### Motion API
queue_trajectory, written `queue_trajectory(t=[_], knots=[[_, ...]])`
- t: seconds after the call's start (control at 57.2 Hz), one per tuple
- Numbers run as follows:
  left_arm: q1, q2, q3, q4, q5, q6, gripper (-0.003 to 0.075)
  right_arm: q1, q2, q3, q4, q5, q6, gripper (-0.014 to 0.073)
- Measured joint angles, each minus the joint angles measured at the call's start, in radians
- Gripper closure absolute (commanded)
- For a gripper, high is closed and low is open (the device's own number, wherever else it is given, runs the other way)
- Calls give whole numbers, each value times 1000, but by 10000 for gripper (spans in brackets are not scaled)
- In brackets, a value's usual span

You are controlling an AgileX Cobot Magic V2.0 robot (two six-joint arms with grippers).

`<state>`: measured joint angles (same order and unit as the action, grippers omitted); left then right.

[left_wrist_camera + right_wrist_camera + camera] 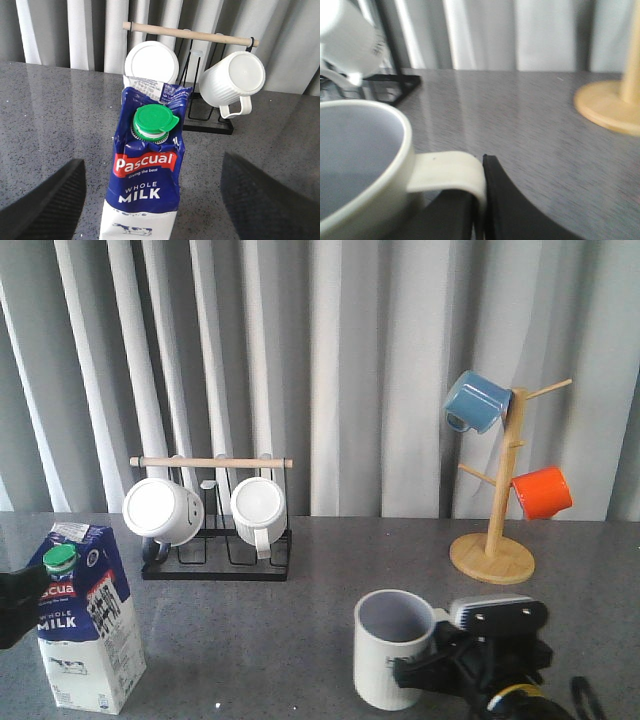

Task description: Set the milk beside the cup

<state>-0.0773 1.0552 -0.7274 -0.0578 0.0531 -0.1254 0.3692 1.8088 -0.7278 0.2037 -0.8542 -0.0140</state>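
The milk [88, 620] stands upright at the front left of the table, a dark blue and white carton with a green cap. In the left wrist view the milk [147, 170] stands between my open fingers [45, 205], which do not touch it. My left gripper [160, 200] is open around it. The cup [392, 648], off-white with a grey inside, stands upright at the front centre-right. My right gripper [425, 672] is shut on the cup's handle [452, 172], one finger inside the loop and one outside.
A black rack [215, 530] with a wooden bar holds two white mugs [163, 510] at the back left. A wooden mug tree [492, 540] with a blue mug [476, 400] and an orange mug [541, 492] stands at the back right. Grey curtains hang behind.
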Motion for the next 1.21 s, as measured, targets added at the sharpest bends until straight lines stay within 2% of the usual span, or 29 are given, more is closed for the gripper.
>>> queue_trajectory(t=[0.192, 0.315, 0.577, 0.751, 0.944, 1.101, 1.206], knots=[[0, 0, 0, 0, 0, 0, 185, 153, 119, -159, 184, 53, -194, 557], [0, 0, 0, 0, 0, 0, 185, 199, 188, -227, 282, 53, -217, 526], [0, 0, 0, 0, 0, 0, 185, 210, 220, -245, 307, 102, -224, 392], [0, 0, 0, 0, 0, 0, 185, 210, 176, -194, 258, 127, -226, 307], [0, 0, 0, 0, 0, 0, 185, 191, 68, -58, 123, 113, -223, 293], [0, 0, 0, 0, 0, 0, 185, 120, -89, 46, -9, 154, -179, 293], [0, 0, 0, 0, 0, 0, 185, 33, -221, 58, -134, 266, -145, 293]])
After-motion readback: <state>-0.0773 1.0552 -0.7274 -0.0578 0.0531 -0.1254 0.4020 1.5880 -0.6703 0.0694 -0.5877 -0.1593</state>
